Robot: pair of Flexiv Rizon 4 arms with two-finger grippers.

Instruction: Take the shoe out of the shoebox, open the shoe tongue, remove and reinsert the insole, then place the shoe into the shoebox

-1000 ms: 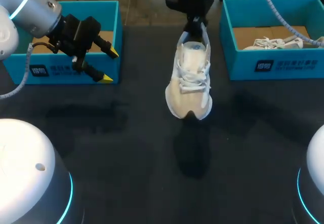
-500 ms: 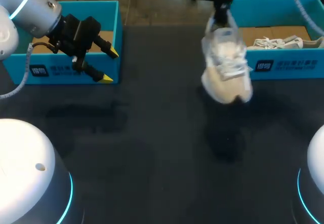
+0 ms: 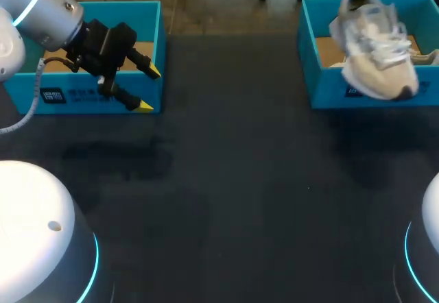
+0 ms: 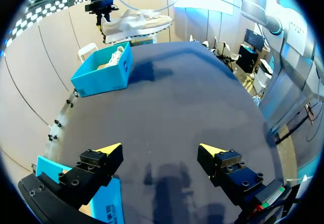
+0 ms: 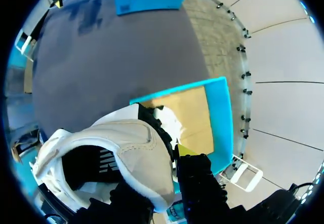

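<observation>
1. One sneaker [image 3: 376, 59], beige and white with white laces, hangs in the air over the near wall of the right shoebox [image 3: 329, 87]. Its heel is up and its toe slants down toward the table's near edge.
2. The right gripper [image 5: 169, 155] is clamped on that sneaker at the heel collar. One yellow-tipped finger shows outside the collar. The other finger cannot be seen from the right wrist. The sneaker's body hangs below and ahead of the fingers, its dark lining open toward the wrist.
3. A second sneaker [image 4: 116, 57], white, lies inside the right shoebox on the brown cardboard floor, below and behind the held one. That makes two sneakers in all.
4. There are two shoeboxes, both bright blue and open-topped. The right one sits at the far right corner of the table [image 3: 219, 179]; the left shoebox [image 3: 92, 94] sits at the far left corner, showing only its brown floor.
5. The left gripper [image 4: 161, 150] hovers at the near right corner of the left shoebox, well apart from the held sneaker. Its two yellow-tipped fingers are spread wide with nothing between them.
6. Two arms, two grippers: one carrying, one bare.
</observation>
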